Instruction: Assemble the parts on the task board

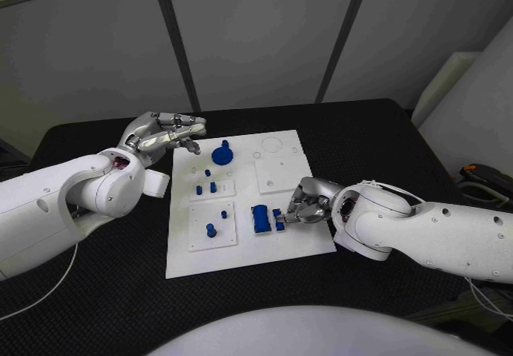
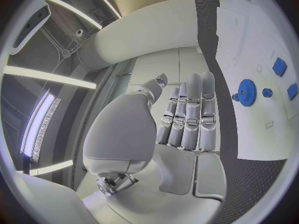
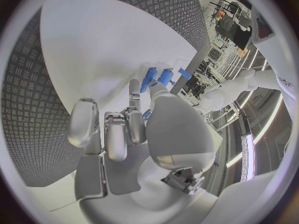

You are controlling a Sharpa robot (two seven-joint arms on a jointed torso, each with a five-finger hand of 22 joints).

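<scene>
The right hand (image 1: 302,204) pinches a small blue plastic block (image 1: 278,216) at the near right of the flat white task board (image 1: 267,252). The left hand (image 1: 162,133) hangs spread and empty beside the board's far left corner. The block looks light, hard and slippery, so hold its flat sides.

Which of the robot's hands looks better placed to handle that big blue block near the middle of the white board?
Probably the right hand: its fingers are curled right beside the blue block on the task board. The left hand is over the board's far corner with fingers extended, nearer the blue gear.
</scene>
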